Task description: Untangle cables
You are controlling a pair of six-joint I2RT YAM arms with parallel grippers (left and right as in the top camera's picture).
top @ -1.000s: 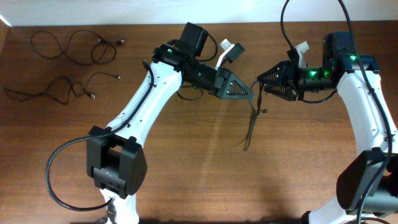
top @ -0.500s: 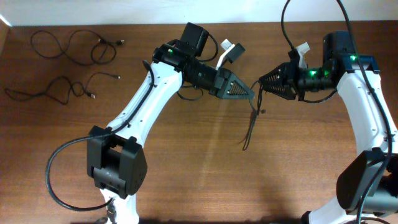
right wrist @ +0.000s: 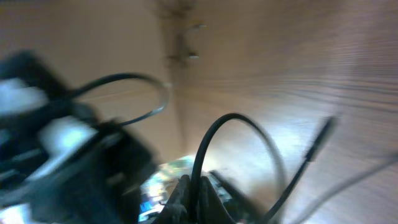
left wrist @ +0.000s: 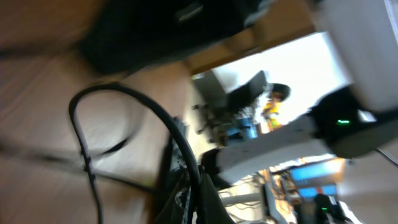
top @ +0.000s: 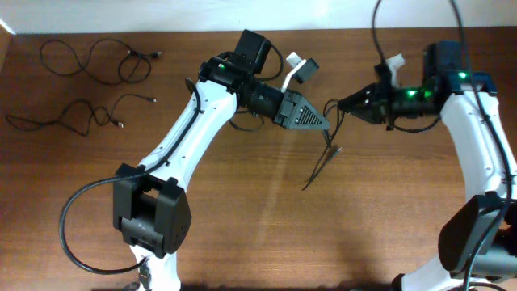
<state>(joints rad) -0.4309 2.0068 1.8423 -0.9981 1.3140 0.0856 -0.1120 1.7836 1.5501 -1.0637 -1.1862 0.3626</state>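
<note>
Overhead: both arms met above the middle of the tabletop (top: 242, 234), claw tips close together but apart.

Left claw (top: 321, 123): clenched, pointing right. In its wrist view a black loop of the bundle (left wrist: 118, 88) arched out from between the shut fingers (left wrist: 189, 196). The picture was blurred, but the grip on the bundle was plain enough.

Right claw (top: 343, 105): clenched, pointing left toward the left claw. In its wrist view a black loop (right wrist: 233, 116) rose from between the fingers (right wrist: 186, 196), so it was also grasping the bundle. That view was heavily blurred too.

Bundle (top: 321, 167): thin black strands held between the two claws, with a small loop showing near the right claw. The rest hung down and to the left as a straight tail. I could not tell whether its lower end touched the tabletop.

Upper cable (top: 89, 61): lay alone in wavy loops at the far left corner of the tabletop, plug end toward the right.

Lower cable (top: 69, 117): lay just below the upper one, apart from it and well apart from the claws.
</note>
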